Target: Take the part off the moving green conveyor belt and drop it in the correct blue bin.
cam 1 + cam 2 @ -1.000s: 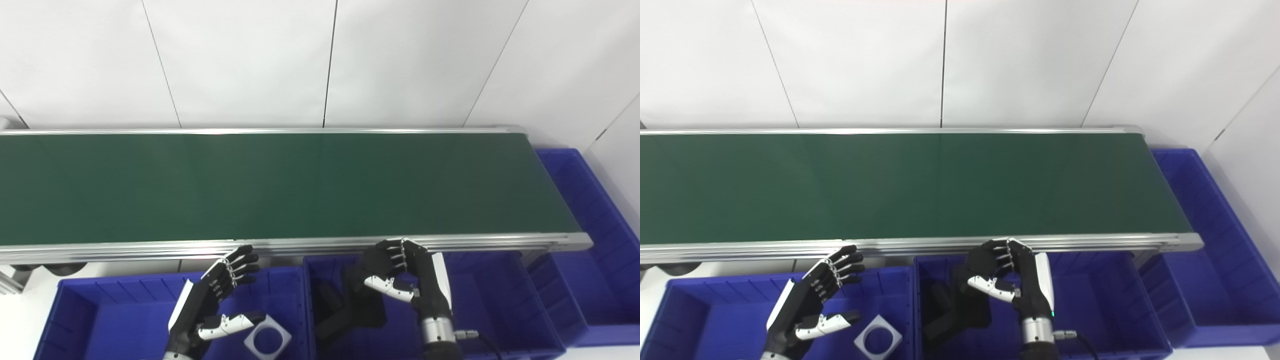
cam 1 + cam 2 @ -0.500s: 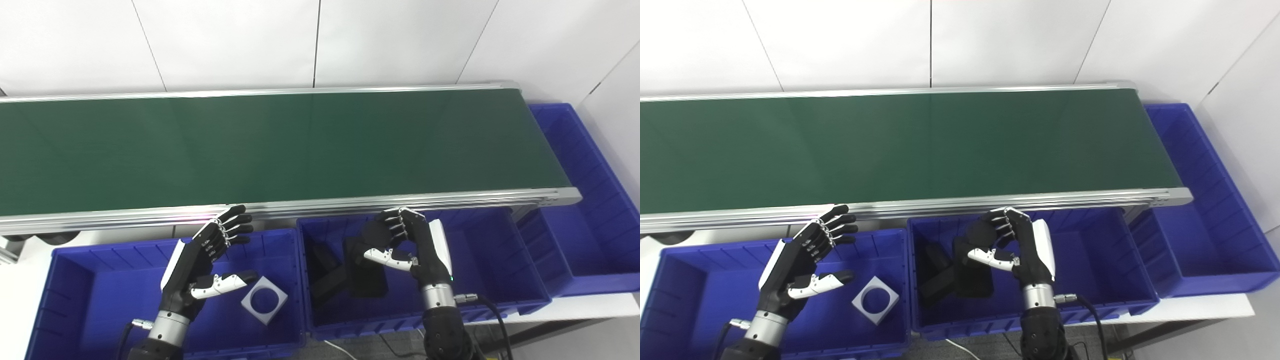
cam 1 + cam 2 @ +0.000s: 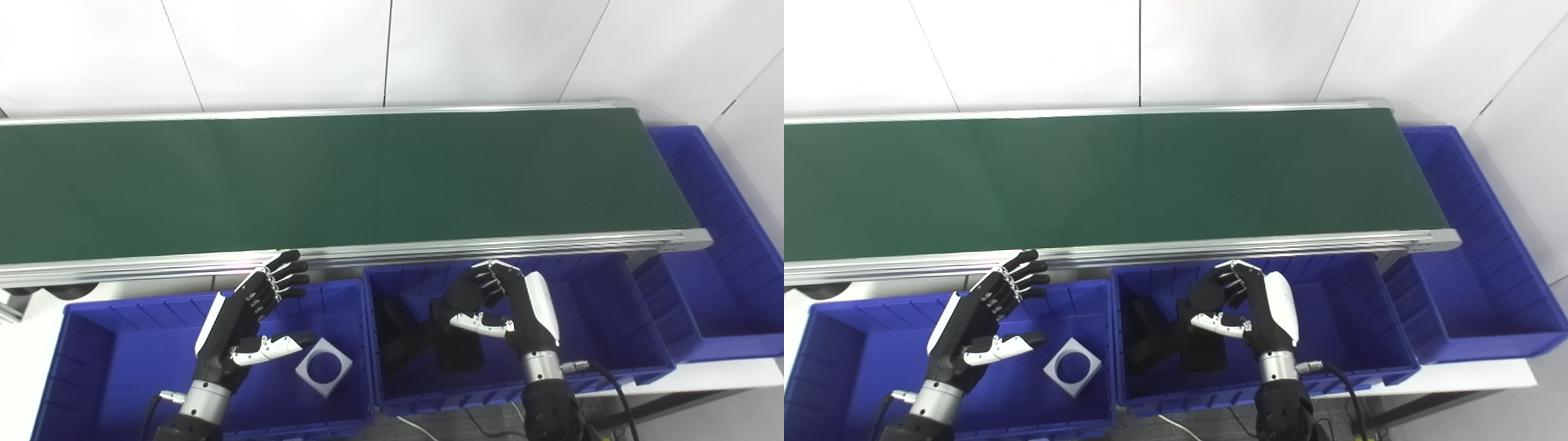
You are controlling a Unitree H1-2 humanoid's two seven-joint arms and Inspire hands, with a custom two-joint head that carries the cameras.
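Note:
The green conveyor belt (image 3: 367, 177) carries no part. My right hand (image 3: 511, 306) hangs over the middle blue bin (image 3: 603, 318), its fingers curled around a black rounded part (image 3: 1204, 293). More black parts (image 3: 398, 337) lie on that bin's floor, to the left of the hand. My left hand (image 3: 248, 321) is open and empty, fingers spread, over the left blue bin (image 3: 92, 367). A white square part with a round hole (image 3: 324, 367) lies in that bin, just right of the left thumb.
A third blue bin (image 3: 723, 257) stands at the belt's right end and looks empty. The belt's aluminium front rail (image 3: 490, 244) runs just beyond both hands. White wall panels stand behind the belt.
The camera tilted down after the earliest frames, so the whole picture shifted. Since half a second ago my right hand has drawn slightly back and down over the middle bin. The left hand has barely moved.

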